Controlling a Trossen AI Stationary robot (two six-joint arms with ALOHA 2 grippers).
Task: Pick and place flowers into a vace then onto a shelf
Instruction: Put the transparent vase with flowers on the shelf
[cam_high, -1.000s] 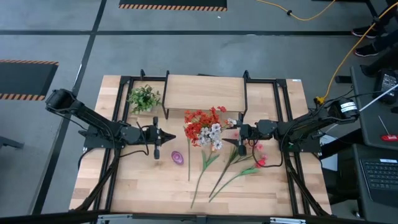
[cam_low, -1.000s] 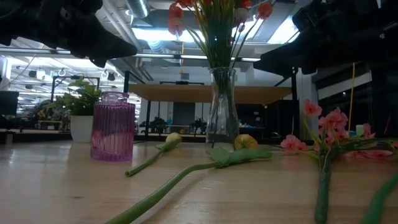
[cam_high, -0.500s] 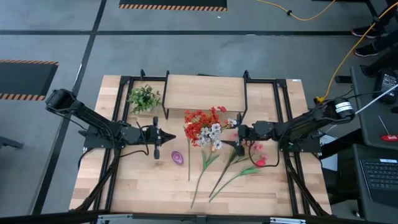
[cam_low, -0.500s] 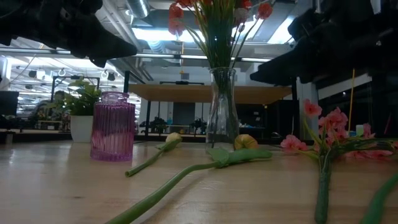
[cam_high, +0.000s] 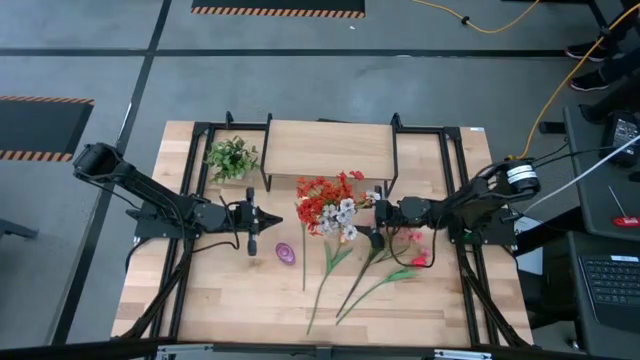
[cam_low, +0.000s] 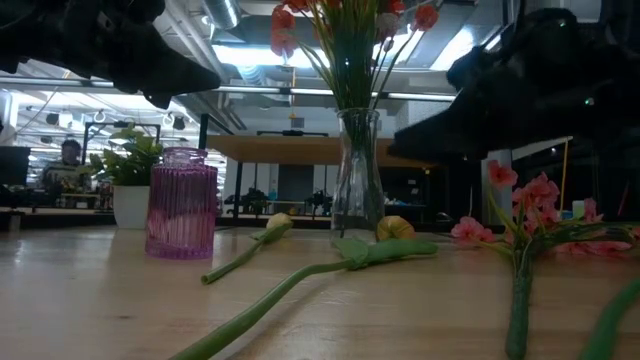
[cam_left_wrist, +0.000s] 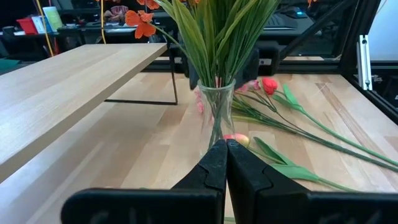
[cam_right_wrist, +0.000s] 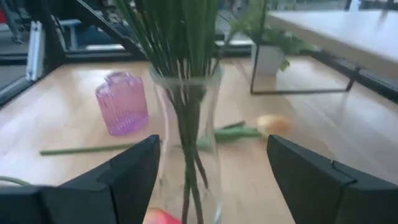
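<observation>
Left pincer (cam_high: 278, 217) pressed together, near purple jar (cam_high: 286, 253). Glass vase (cam_low: 357, 175) with red and white flowers (cam_high: 331, 207) upright on tabletop (cam_high: 240, 300), before shelf (cam_high: 330, 148). Right pincer (cam_high: 376, 212) spread wide, just beside vase.

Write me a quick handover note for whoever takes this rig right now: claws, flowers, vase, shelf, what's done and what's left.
Left claw: shut, empty, waiting left of the glass vase.
Right claw: open, empty, at the vase from the right, fingers just short of it and not closed.
Vase: on the table in front of the shelf, holding a red and white spray.
Loose flowers: several stems on the table near the vase, including a pink spray.
Done: one bunch in the vase.
Left: remaining stems, then vase onto the shelf.
</observation>
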